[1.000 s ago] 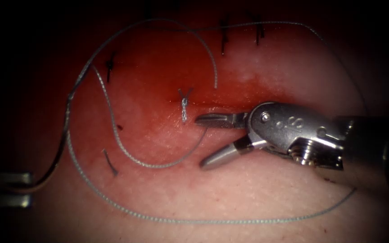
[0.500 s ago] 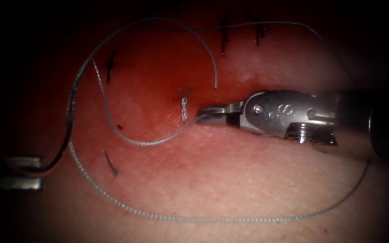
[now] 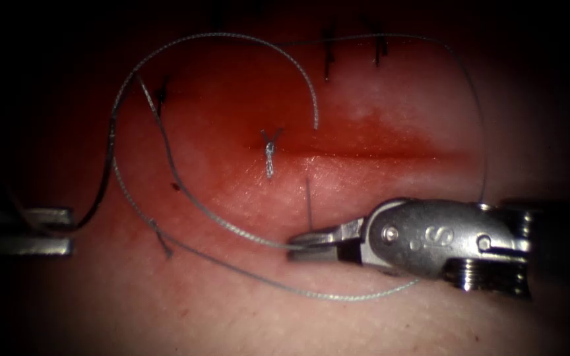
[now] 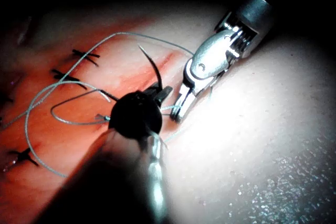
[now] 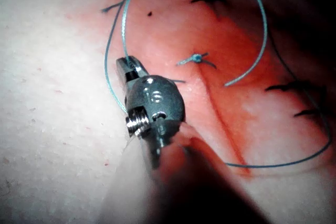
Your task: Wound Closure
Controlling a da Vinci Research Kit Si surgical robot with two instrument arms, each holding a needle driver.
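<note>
A surgical training bench in a robotics lab: a slab of pale, pink-stained pork tissue (image 3: 338,310) lies under a narrow pool of endoscope light, the edges falling to black. A straight red cut (image 3: 377,155) runs across it, wet with red fluid (image 3: 245,112), with a knotted stitch (image 3: 270,153) at its left end and short dark stitches (image 3: 328,49) farther along the slab. Long loops of thin grey-blue suture thread (image 3: 232,227) trail over the surface. A polished steel wristed tool (image 3: 301,244) on the right arm's dark shaft reaches in from the right, its jaws closed on the thread; the left arm's flat metal tool (image 3: 41,231) sits at the left edge.
</note>
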